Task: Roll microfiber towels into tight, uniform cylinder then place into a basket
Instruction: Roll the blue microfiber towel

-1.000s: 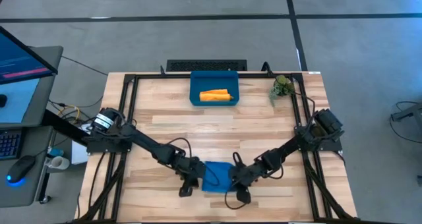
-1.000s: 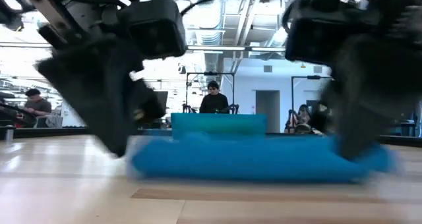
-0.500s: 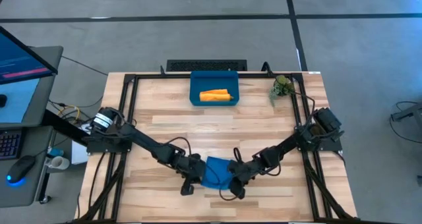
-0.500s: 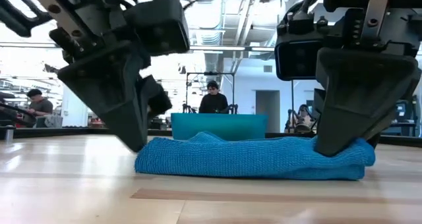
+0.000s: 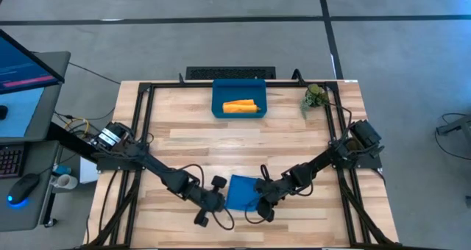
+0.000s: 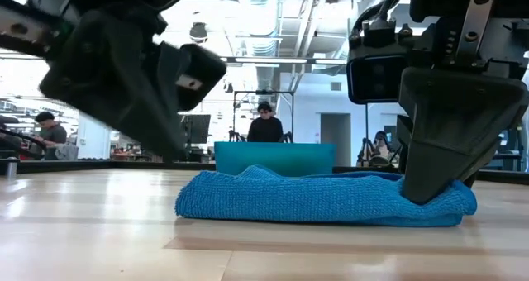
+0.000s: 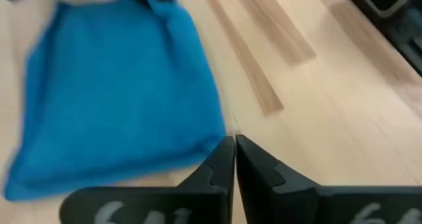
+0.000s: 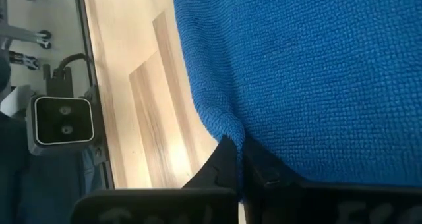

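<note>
While the folded bright blue microfiber towel (image 5: 241,193) lies on the wooden counter (image 5: 184,143), the right gripper (image 5: 259,203) pinches its edge; the left gripper (image 7: 234,159), jaws pressed together, sits just beside it. Far across, the dark-blue plastic basket (image 5: 218,109) holds a rolled orange-yellow towel (image 5: 241,106), near a small green plant (image 5: 314,97).

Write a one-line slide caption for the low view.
Right gripper pinches one end of the blue towel on the table, left gripper lifted clear, basket behind.
</note>
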{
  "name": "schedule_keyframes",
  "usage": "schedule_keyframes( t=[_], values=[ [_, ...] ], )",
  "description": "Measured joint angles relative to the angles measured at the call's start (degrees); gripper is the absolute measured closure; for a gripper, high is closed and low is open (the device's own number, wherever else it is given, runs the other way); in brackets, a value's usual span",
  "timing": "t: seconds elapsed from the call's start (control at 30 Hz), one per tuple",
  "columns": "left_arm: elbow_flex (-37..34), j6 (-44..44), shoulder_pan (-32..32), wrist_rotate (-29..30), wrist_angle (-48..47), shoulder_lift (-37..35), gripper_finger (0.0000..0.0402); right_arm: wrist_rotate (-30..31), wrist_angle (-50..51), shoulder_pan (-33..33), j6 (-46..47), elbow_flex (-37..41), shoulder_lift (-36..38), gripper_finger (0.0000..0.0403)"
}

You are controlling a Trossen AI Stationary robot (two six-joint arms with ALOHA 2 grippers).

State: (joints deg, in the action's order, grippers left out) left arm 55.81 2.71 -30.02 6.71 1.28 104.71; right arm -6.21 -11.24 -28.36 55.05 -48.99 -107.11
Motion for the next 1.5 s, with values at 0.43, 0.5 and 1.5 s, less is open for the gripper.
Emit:
schedule_keyframes(
  t=[0.43, 0.5, 1.5],
  values=[
    [0.0, -2.8, 0.4, 1.6, 9.1, 3.1, 0.0355, 0.3, 0.0, 0.0, 0.5, 0.0, 0.0, 0.0391],
    [0.0, -2.8, 0.4, 2.0, 9.3, 3.4, 0.0330, 0.3, 0.0, 0.0, 0.7, 0.0, 0.0, 0.0388],
    [1.2, 17.1, 5.2, -8.6, 9.3, 8.8, 0.0390, -7.0, -0.3, 0.0, 1.5, 0.0, 0.0, 0.0390]
  ],
)
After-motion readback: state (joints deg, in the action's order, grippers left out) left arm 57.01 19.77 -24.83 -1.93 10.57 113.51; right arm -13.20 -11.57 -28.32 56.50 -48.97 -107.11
